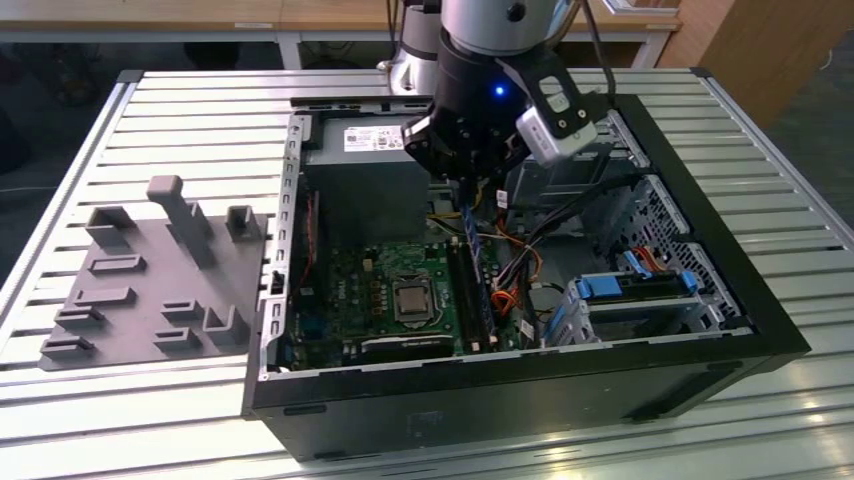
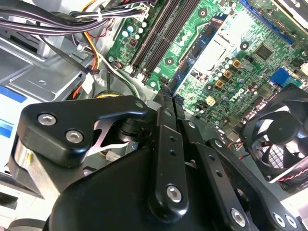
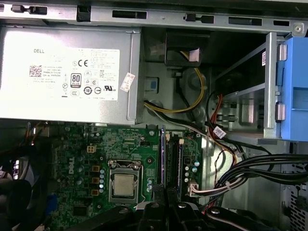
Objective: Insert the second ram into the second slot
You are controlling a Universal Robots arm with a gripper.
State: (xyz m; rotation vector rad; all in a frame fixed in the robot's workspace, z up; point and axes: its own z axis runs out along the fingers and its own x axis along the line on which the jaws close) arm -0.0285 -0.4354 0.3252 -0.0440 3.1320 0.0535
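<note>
We see the gripper (image 3: 166, 192) clamped on the second ram (image 3: 162, 159), dark-blue strip edge-on along the black slots (image 3: 179, 163) of the motherboard (image 3: 86, 154), inside the open computer case (image 1: 534, 410), on the slatted surface (image 1: 187, 120).

Dark-blue second ram (image 3: 162, 159) (green motherboard (image 3: 120, 144))

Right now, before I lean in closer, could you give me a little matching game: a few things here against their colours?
Things:
1 fan
2 motherboard
3 drive clip
4 tray

Colours:
A grey
B green
C black
D blue

Pairs: 1-C; 2-B; 3-D; 4-A
</note>
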